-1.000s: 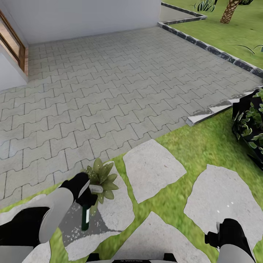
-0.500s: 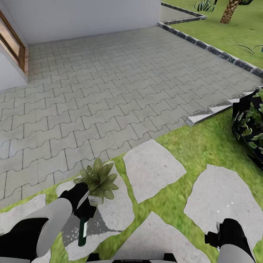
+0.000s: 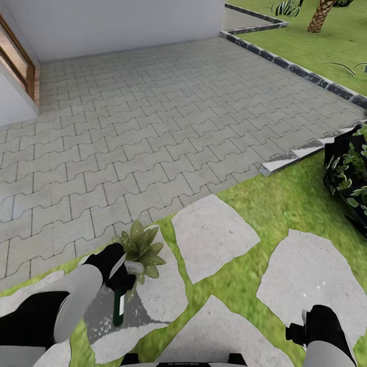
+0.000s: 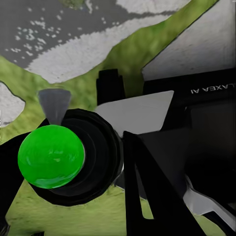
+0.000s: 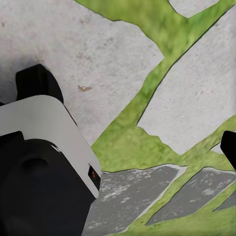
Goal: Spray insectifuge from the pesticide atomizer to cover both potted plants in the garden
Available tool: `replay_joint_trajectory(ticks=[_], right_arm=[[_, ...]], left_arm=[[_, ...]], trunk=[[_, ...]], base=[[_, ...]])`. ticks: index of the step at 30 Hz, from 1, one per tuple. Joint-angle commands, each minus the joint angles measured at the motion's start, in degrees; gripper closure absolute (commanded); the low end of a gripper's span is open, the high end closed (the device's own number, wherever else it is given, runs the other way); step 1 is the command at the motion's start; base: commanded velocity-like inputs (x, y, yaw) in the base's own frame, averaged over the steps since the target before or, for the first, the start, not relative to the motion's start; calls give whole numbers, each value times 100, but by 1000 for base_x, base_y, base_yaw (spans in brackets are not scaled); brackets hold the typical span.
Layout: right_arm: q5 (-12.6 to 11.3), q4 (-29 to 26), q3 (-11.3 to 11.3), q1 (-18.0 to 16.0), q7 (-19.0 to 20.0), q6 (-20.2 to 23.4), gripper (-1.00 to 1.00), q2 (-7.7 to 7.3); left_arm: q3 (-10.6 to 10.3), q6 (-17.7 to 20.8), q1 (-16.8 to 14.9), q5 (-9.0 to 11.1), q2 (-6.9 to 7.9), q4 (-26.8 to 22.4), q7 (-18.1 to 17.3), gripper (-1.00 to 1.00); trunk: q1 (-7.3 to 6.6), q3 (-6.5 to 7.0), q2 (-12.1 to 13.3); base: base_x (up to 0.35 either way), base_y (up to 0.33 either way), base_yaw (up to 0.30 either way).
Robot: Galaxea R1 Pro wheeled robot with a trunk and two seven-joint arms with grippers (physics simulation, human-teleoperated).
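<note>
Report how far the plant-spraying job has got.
Done: the spray bottle is picked up, gripped by the left gripper. In hand: its trigger head sits right beside the small potted plant on a stepping stone, where spraying looks underway, though no mist shows. Left: finishing this plant and the second one. The right gripper hangs idle.

Mirrored white lettering, roughly "AXEA AI", on the robot's black body [image 4: 206, 93], otherwise nothing legible

One spray bottle [image 3: 119, 307], one small potted plant [image 3: 141, 249] at lower left, roughly five stepping stones [image 3: 213, 237] across the bottom, one dark bush [image 3: 351, 176] at right, one palm trunk [image 3: 320, 16] upper right.
</note>
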Motion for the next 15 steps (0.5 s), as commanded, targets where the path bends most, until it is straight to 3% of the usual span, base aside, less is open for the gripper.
replay_joint_trajectory(ticks=[1,9,15], right_arm=[[60,-12,-20,-6,55,-4,-100,5],[60,-12,-19,-7,58,-4,-100,5],[60,-12,-21,-6,63,-4,-100,5]], left_arm=[[15,21,-36,-61,-1,-7,-46,100],[14,21,-88,-67,3,-6,-46,100],[7,5,115,-76,16,-15,-46,100]], trunk=[[0,-3,-2],[0,-5,-2],[0,-40,-2]], base=[[0,0,0],[0,0,0],[0,0,0]])
